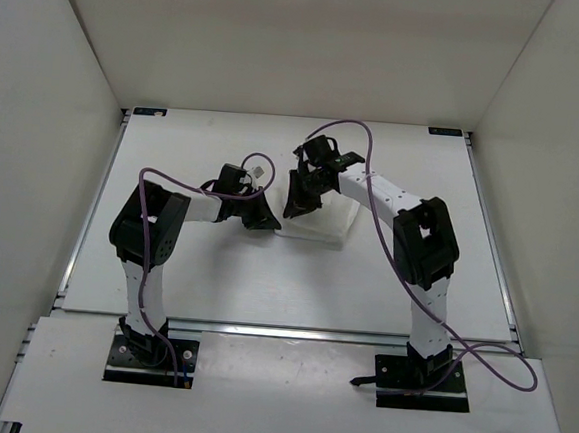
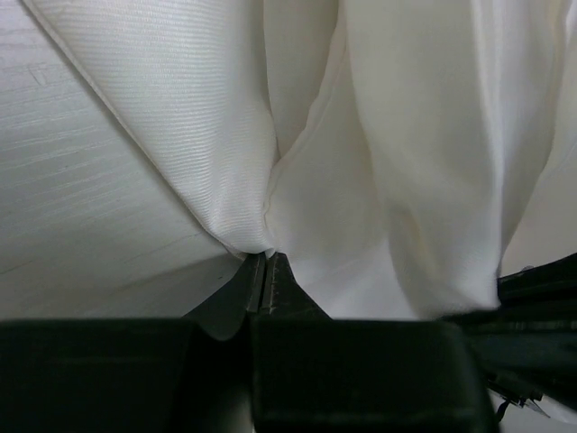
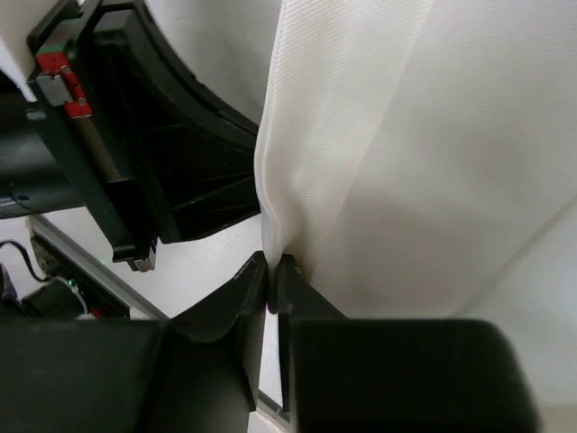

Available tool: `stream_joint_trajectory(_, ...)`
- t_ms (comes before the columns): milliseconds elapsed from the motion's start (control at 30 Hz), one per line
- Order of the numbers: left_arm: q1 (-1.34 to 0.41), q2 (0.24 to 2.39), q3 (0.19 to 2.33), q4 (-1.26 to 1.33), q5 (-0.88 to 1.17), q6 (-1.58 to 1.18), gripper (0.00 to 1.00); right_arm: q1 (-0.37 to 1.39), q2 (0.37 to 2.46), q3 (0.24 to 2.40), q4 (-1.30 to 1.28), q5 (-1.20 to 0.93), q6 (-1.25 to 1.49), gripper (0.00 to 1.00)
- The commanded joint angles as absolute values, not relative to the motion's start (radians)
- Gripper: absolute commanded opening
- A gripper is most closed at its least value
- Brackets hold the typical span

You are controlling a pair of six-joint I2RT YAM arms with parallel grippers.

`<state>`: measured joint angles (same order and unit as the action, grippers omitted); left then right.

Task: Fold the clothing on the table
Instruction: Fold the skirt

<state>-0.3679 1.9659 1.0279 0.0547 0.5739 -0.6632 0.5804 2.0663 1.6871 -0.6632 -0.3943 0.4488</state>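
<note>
Open table (image 1: 215,271) lies on every side of the two pincers: the metal rail edges (image 1: 291,330) are well away from them, and the white walls (image 1: 57,108) stand beyond the rails. The pincers are close together near the middle, the left gripper (image 1: 261,214) just beside the right gripper (image 1: 301,203). The clothing (image 1: 325,225) is gathered between them and spreads out past the right one's far side. On the left wrist camera the left jaws are pinched tight on a fold of ribbed white cloth, with soft pleats fanning away from the tips. On the right wrist camera the right jaws are likewise clamped on a cloth edge, and the other black pincer is right alongside. The tabletop is flat, white and bare around the cloth.
</note>
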Motion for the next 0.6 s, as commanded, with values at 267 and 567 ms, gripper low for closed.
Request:
stream_joint_trajectory(267, -0.351, 1.944, 0.989, 0.109, 0.604, -0.692, 0.14, 0.615, 2.014, 1.767, -0.574, -0.770, 0.327, 0.39)
stream_joint_trajectory(567, -0.347, 1.922, 0.951, 0.156, 0.603, -0.718, 0.23, 0.324, 1.611, 1.035, 0.184, -0.958, 0.745, 0.00)
